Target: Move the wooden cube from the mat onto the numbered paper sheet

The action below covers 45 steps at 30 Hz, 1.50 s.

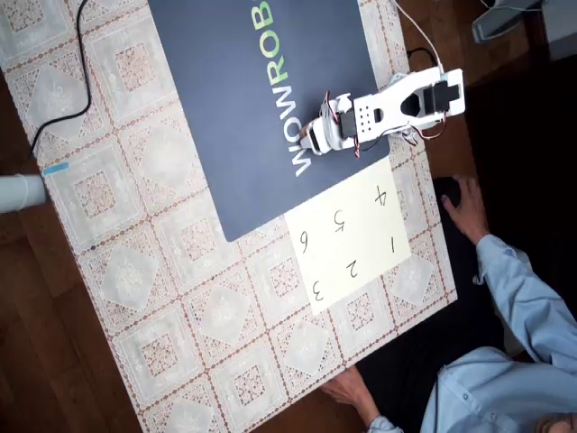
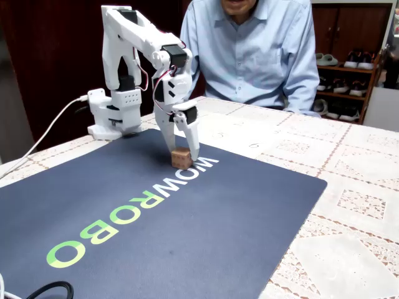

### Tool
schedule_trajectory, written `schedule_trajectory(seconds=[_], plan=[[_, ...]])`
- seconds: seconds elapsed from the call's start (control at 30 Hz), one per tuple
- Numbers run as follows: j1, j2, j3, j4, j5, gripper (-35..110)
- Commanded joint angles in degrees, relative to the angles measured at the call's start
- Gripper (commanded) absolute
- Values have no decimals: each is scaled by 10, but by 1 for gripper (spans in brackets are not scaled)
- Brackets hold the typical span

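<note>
Fixed-view listing, nearest item first.

Black cable (image 2: 43, 290): a loop lies at the near left corner, on the mat.

Mat (image 2: 187, 237): dark navy, flat on the lace tablecloth (image 2: 349, 205). White and green "WOWROBO" lettering runs across it.

Wooden cube (image 2: 181, 158): small and tan, with dark dots on its front face. It sits on the mat at the "W" end of the lettering, between the two fingers.

Gripper (image 2: 183, 157): white, pointed down at the mat. The fingers stand on either side of the cube, close against its sides. Whether they actually press on it cannot be told. In the overhead view the gripper (image 1: 311, 140) sits over the white lettering.

Arm base (image 2: 113, 115): white, at the mat's far edge, with a white cable leading off to the left.

Numbered paper sheet (image 1: 347, 234): pale cream, with handwritten numerals. It lies on the tablecloth, touching the mat's corner, just beside the gripper.

Person in a light blue shirt (image 2: 249, 50): seated behind the table.
</note>
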Motion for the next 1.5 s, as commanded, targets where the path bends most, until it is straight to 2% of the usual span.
schedule_trajectory(seconds=[0.0, 0.2, 0.37, 0.53, 0.67, 0.83, 1.03, 1.27, 1.47], plan=[[0, 19, 0, -4, -21, 0], [13, 62, 29, -23, -32, 0], [-9, 234, 134, -85, -56, 0], [-112, 415, 171, -78, 17, 0], [-291, 486, 163, -90, 108, 0], [-530, 403, 101, -99, 199, 0], [-709, 321, 120, -157, 156, 0], [-802, 207, 69, -88, 177, 0], [-798, 151, 67, -75, 210, 0]])
